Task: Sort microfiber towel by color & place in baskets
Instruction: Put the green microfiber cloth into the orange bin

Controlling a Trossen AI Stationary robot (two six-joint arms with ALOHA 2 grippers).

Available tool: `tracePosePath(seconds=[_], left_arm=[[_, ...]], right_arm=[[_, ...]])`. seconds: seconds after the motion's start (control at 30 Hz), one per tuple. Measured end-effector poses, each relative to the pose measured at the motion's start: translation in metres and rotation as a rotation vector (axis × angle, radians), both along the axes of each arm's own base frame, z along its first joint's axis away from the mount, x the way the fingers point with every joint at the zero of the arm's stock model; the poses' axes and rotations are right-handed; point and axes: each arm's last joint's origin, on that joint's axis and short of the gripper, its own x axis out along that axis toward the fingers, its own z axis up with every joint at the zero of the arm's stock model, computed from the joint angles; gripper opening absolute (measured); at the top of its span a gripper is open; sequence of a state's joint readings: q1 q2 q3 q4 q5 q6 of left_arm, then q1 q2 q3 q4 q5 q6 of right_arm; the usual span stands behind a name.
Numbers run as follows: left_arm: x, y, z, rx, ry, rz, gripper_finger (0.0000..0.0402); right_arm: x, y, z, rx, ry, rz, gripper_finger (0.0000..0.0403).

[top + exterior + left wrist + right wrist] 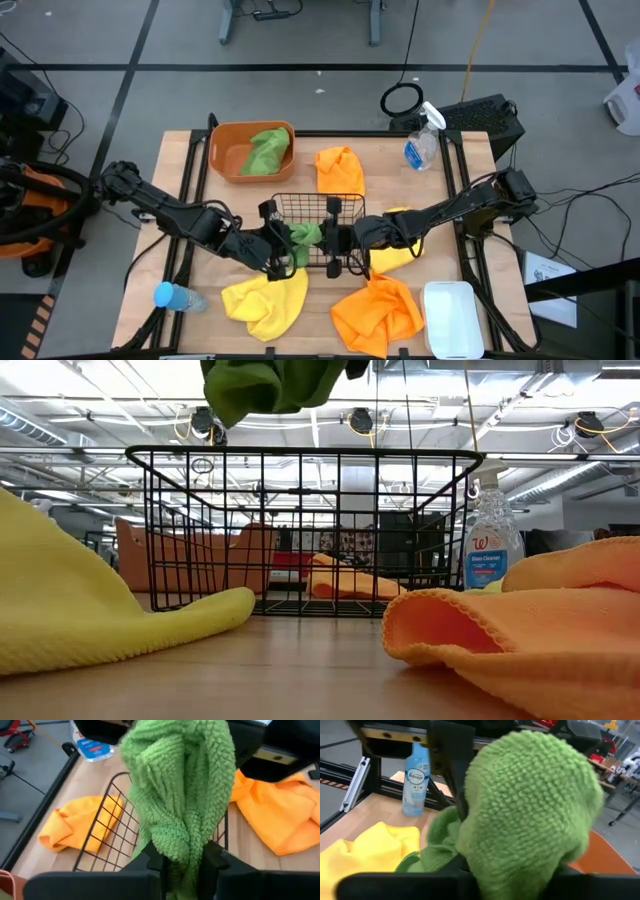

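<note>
A green towel [305, 238] is held up between both grippers over the near side of the black wire basket [318, 205]; in the low view it [270, 385] hangs above the basket's rim [300, 452]. My left gripper [283, 250] and my right gripper [335, 240] are both shut on it. A second green towel [268, 150] lies in the orange tub [225, 150]. One orange towel [340, 170] lies beyond the basket and another [378, 312] near the front edge. One yellow towel [265, 300] lies at the near left, another [395, 252] under my right arm. My left gripper pinches a bunched fold of the green towel [180, 852] between its two fingers [152, 860], coming at a downward slant from the table's left. The towel is lifted clear, bunched up above the basket. My right gripper is shut on the towel's right end [530, 820], coming level from the table's right; the towel itself hides the place of contact.
A white bin [450, 318] stands at the near right. A clear spray bottle [422, 145] stands at the far right and a blue-capped bottle [175, 297] lies at the near left. The wire basket sits between the two arms.
</note>
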State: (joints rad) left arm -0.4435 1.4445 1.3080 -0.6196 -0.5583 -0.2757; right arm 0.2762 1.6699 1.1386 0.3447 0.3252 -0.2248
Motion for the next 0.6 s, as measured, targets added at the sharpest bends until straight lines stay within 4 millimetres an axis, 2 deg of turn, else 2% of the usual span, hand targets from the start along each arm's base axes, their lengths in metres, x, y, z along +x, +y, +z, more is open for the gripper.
tracePosePath(seconds=[0.2, 0.43, 0.5, 0.6], left_arm=[[-0.001, 0.004, 0.003, 0.054, 0.011, -0.042, 0.0044], [-0.002, 0.025, 0.011, 0.047, 0.014, -0.037, 0.0044], [-0.009, 0.036, 0.013, 0.093, 0.049, 0.004, 0.0041], [-0.014, 0.048, 0.026, 0.101, -0.011, 0.072, 0.0039]], right_arm=[[-0.003, -0.002, 0.001, 0.033, 0.039, -0.014, 0.0127], [-0.016, -0.007, 0.014, 0.088, 0.069, -0.053, 0.0184], [-0.025, -0.008, 0.011, 0.083, 0.156, -0.041, 0.0198], [-0.033, -0.005, 0.006, 0.093, 0.254, -0.033, 0.0215]])
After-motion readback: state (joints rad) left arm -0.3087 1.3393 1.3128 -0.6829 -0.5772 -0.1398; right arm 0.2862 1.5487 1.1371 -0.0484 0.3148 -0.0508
